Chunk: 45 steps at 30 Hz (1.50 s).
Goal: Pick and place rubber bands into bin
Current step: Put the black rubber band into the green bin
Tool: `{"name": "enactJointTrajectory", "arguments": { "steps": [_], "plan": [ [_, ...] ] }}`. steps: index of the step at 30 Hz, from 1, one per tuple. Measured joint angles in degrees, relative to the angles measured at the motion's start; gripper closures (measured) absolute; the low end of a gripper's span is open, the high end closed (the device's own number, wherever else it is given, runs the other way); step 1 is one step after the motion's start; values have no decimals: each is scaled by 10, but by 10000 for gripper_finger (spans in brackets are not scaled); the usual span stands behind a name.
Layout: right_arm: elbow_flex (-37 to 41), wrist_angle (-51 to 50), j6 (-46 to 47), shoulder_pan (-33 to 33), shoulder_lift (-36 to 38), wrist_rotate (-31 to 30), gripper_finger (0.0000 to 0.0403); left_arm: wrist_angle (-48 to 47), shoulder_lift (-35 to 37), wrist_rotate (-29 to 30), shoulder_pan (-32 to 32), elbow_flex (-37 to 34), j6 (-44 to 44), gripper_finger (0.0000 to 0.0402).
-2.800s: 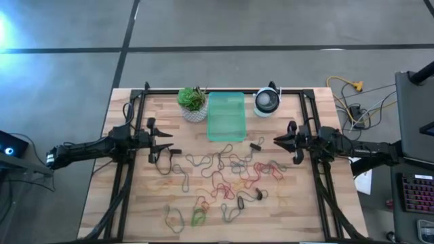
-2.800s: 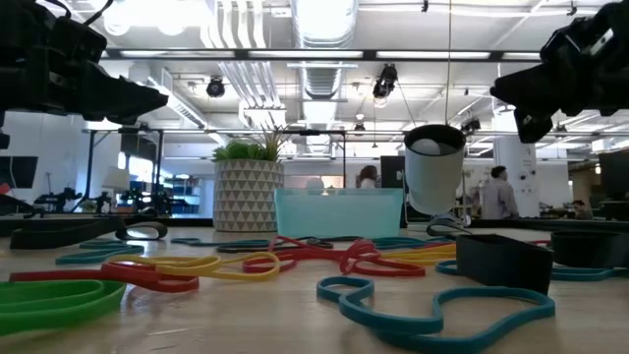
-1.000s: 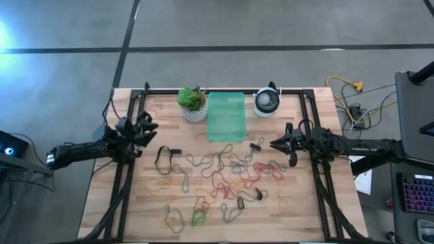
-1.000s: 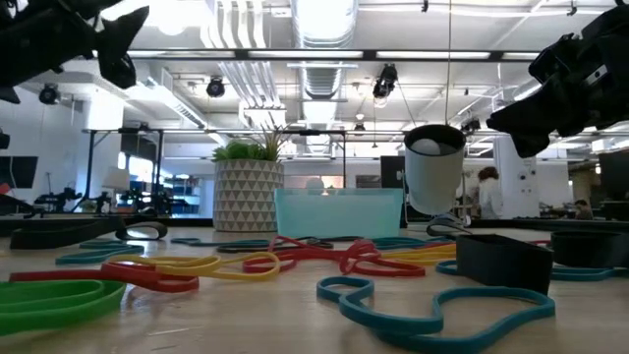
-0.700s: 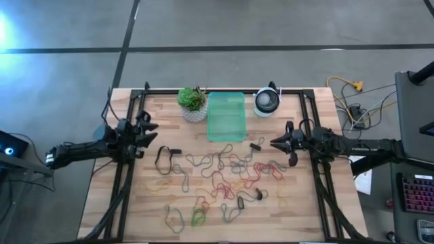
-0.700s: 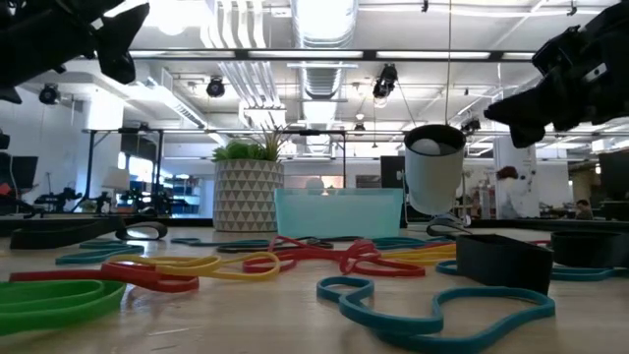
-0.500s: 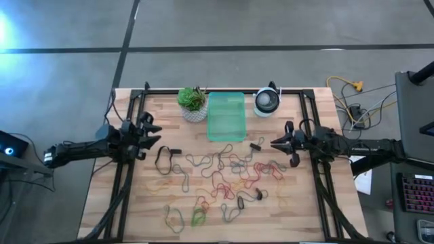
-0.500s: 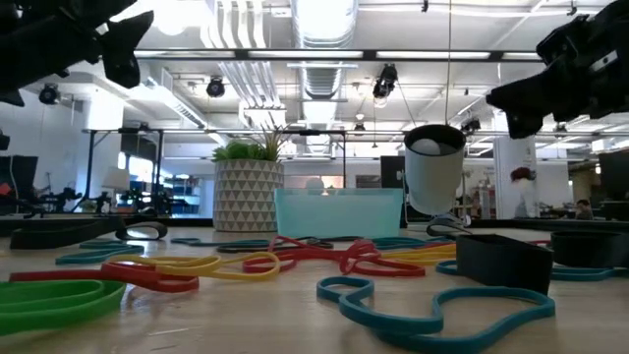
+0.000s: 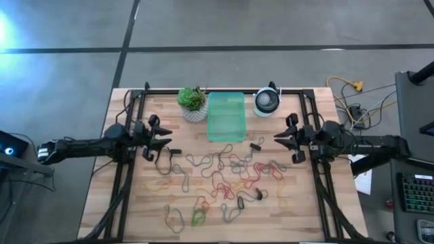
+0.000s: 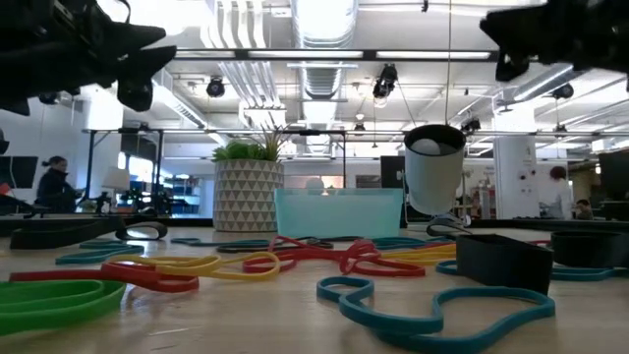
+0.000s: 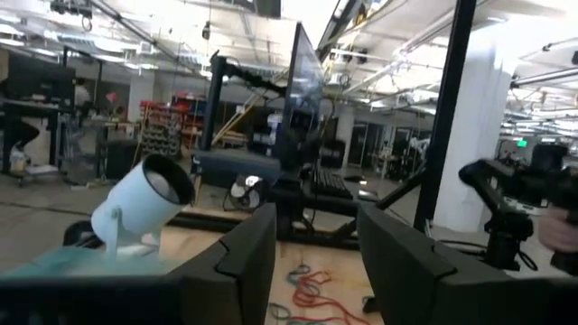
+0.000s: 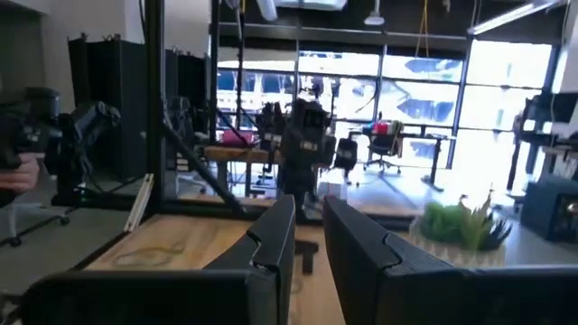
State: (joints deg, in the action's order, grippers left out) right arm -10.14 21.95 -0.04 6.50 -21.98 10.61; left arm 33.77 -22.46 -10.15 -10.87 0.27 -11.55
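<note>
Well, no writing shows (bin [image 9: 226, 116] unmarked).

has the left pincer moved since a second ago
Yes. In the high view the left pincer has slid inward over the table, toward the rubber bands; earlier it sat nearer the table's left edge, farther from the white plant pot.

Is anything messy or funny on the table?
Yes: the rubber bands lie scattered and tangled over the wooden table, none in the green bin. Nothing looks broken or spilled.
</note>
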Motion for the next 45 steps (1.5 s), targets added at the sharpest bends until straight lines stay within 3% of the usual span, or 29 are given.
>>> {"name": "enactJointTrajectory", "arguments": {
  "steps": [4,12,18,22,29,36,45],
  "plan": [
    [-86,-85,-24,0,-71,-5,346,5,-17,1,0,0,1,260],
    [-247,-351,23,0,-267,-109,346,5,-44,2,0,0,34,260],
    [-300,-400,58,-14,-403,-144,346,5,-72,16,0,0,35,260],
    [-331,-426,56,-43,-476,-202,346,5,-87,17,0,0,35,260],
    [-378,-508,91,-107,-511,-306,346,2,-118,16,0,0,35,260],
    [-370,-546,151,-123,-506,-263,341,44,-149,16,0,0,35,260],
    [-341,-543,164,-120,-546,-292,277,63,-182,16,0,2,30,260]
  ]
}}
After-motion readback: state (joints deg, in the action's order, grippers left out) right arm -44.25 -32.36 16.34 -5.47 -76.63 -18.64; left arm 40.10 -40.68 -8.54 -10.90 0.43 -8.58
